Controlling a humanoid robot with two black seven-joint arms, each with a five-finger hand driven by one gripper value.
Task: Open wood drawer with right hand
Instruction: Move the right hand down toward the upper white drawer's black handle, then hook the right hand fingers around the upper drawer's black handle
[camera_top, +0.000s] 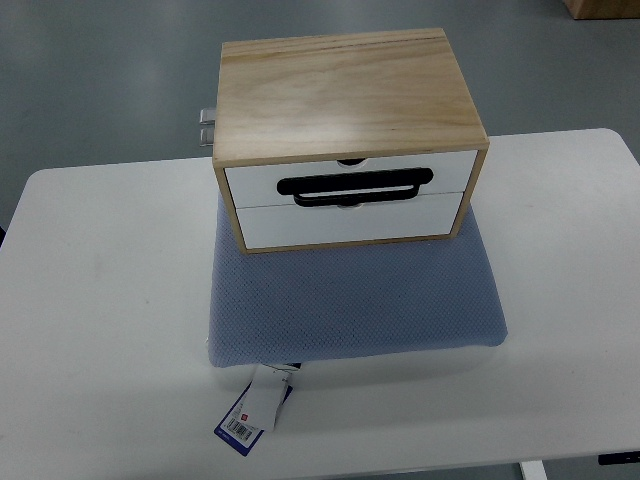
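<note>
I see white surface at left, tagged blue mat mid-frame, wood drawer box on its far half, white fronts and black handle facing me, long axis left-right, both drawers closed, neither hand in my view.

No part of the robot's body shows in the top view: neither arm reaches in from the left or the right edge, and no hand, casing, cable, screw or marking of the machine can be made out anywhere, so nothing can be told of its colours or shapes, and no person appears either
</note>
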